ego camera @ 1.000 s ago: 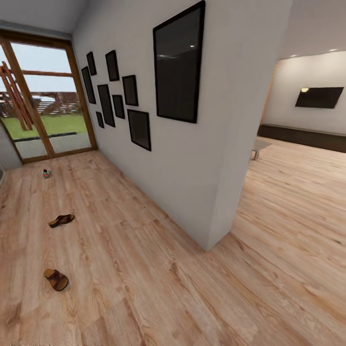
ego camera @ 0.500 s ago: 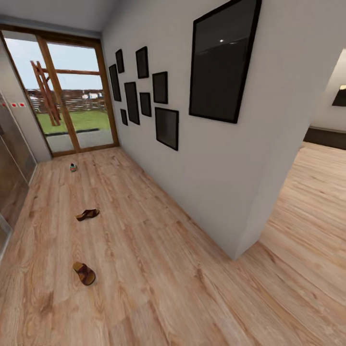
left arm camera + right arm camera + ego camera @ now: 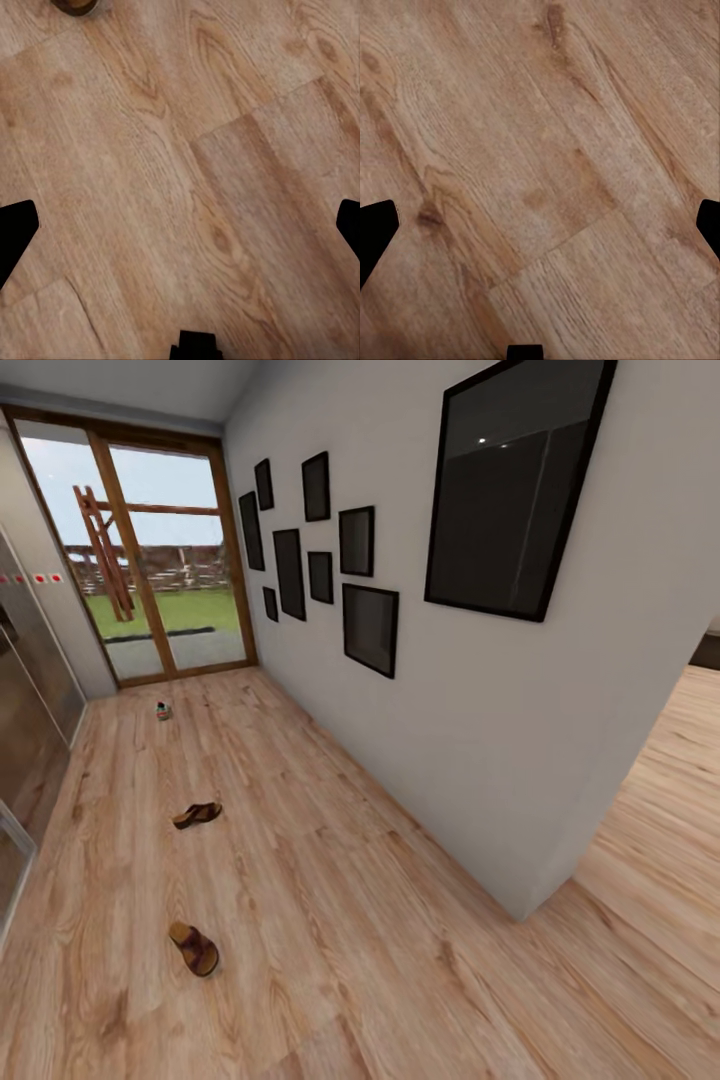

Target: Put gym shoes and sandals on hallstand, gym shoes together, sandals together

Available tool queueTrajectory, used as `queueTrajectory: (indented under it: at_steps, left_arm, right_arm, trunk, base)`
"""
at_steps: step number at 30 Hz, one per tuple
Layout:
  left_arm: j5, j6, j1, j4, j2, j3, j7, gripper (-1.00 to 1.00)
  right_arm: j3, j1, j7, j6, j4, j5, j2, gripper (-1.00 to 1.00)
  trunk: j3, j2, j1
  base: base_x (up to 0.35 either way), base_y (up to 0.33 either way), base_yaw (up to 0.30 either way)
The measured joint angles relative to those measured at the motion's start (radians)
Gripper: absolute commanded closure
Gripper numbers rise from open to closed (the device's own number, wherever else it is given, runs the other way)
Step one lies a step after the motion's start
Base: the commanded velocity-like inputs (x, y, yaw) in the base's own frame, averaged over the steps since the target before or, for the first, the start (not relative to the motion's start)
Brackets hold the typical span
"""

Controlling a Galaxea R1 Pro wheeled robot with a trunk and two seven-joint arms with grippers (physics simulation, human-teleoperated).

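Swung left toward the corridor: two sandals (image 3: pixel 195 949) (image 3: pixel 197 815) on the corridor floor (image 3: pixel 300 920), one gym shoe (image 3: pixel 163 711) beyond; left gripper (image 3: pixel 180 232) and right gripper (image 3: pixel 540 232) spread wide, empty; approach next

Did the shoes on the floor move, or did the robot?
The robot's camera turned left, so the whole picture slid right: more of the glass door shows, and the room past the wall has almost gone. Nothing was picked up or let go. The two sandals, near and far, and the gym shoe lie on the floor in the same line as before.
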Motion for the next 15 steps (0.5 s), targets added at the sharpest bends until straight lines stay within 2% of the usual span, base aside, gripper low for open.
queueTrajectory:
  at_steps: [5, 15]
  left_arm:
    - [0.0, 0.0, 0.0, 0.0, 0.002, 0.0, 0.0, -1.0]
    - [0.0, 0.0, 0.0, 0.0, 0.006, 0.0, 0.0, -1.0]
  right_arm:
    - [0.0, 0.0, 0.0, 0.0, 0.0, 0.0, 0.0, -1.0]
    - [0.0, 0.0, 0.0, 0.0, 0.0, 0.0, 0.0, -1.0]
  trunk:
    - [0.0, 0.0, 0.0]
    - [0.0, 0.0, 0.0]
  base:
    - [0.288, 0.103, 0.0]
    - [0.33, 0.013, 0.0]
